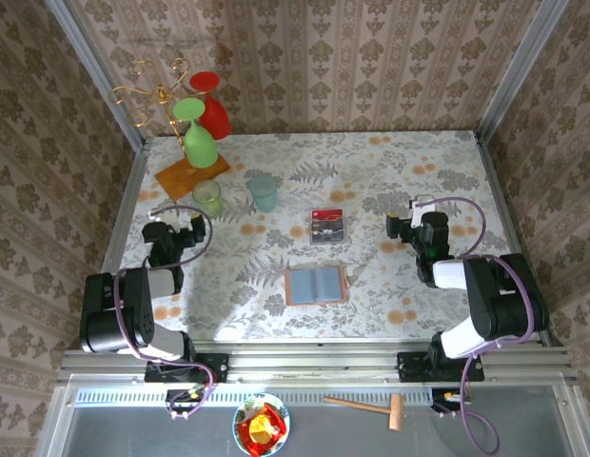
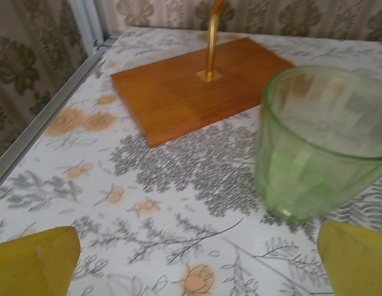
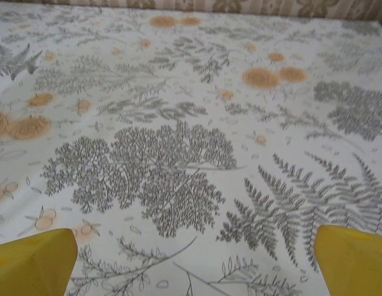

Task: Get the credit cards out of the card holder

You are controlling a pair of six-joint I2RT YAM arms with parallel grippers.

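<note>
Walls (image 1: 324, 67): beige wallpaper with a brown damask pattern, on the back and both sides.
Posts (image 1: 90, 67): grey metal, slanting up from the two far corners.
Table (image 1: 390, 167): white cover printed with grey ferns and orange flowers.
Near edge: a grey metal rail (image 1: 314, 360) runs across the front.
Below: a dark grey ledge (image 1: 133, 428).
Light: soft and even, with faint shadows.
</note>
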